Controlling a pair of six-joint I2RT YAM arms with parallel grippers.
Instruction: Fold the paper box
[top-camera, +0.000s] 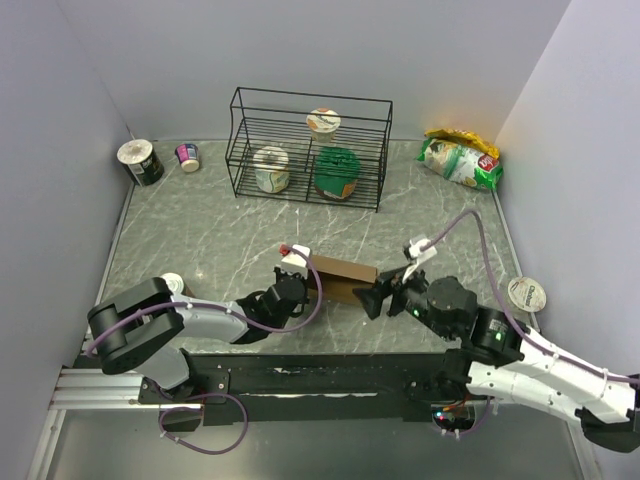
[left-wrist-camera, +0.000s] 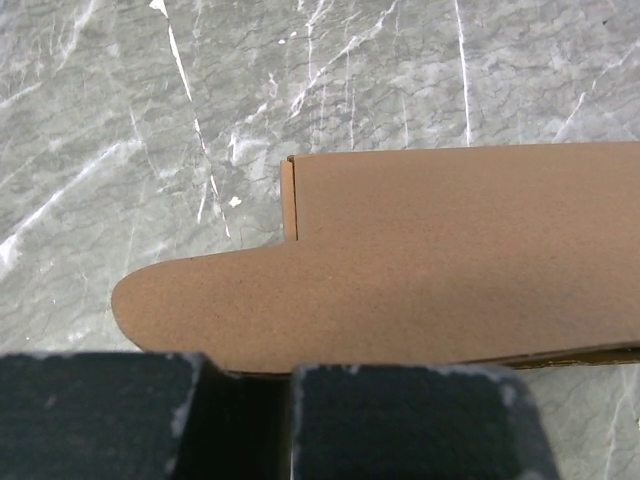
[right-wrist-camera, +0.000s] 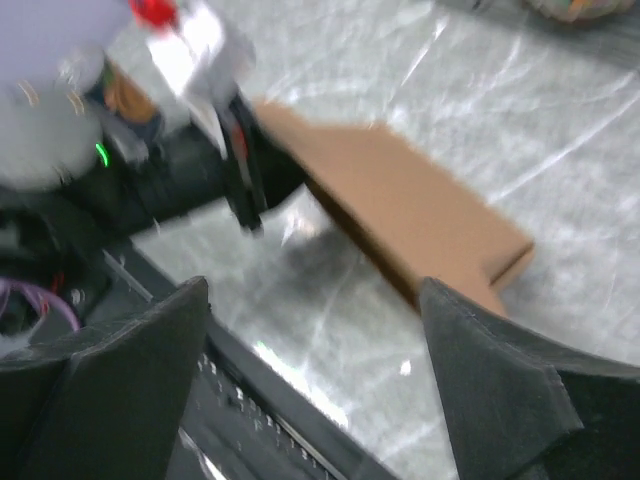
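The paper box (top-camera: 345, 272) is a small oblong of plain brown cardboard near the table's front, between my two grippers. My left gripper (top-camera: 300, 272) is shut on its left end. In the left wrist view the box (left-wrist-camera: 430, 260) fills the right side, a rounded flap juts left, and the dark fingertips (left-wrist-camera: 420, 420) meet its near edge. In the right wrist view the box (right-wrist-camera: 410, 210) hangs tilted above its shadow, held at its far end by the left gripper (right-wrist-camera: 240, 175). My right gripper (right-wrist-camera: 315, 290) is open with nothing between its fingers; one fingertip is close to the box's near corner.
A black wire rack (top-camera: 308, 145) with several cups stands at the back. A dark cup (top-camera: 140, 162) and a small pink cup (top-camera: 188, 157) sit back left, a snack bag (top-camera: 460, 160) back right. A white lid (top-camera: 527, 293) lies by the right wall.
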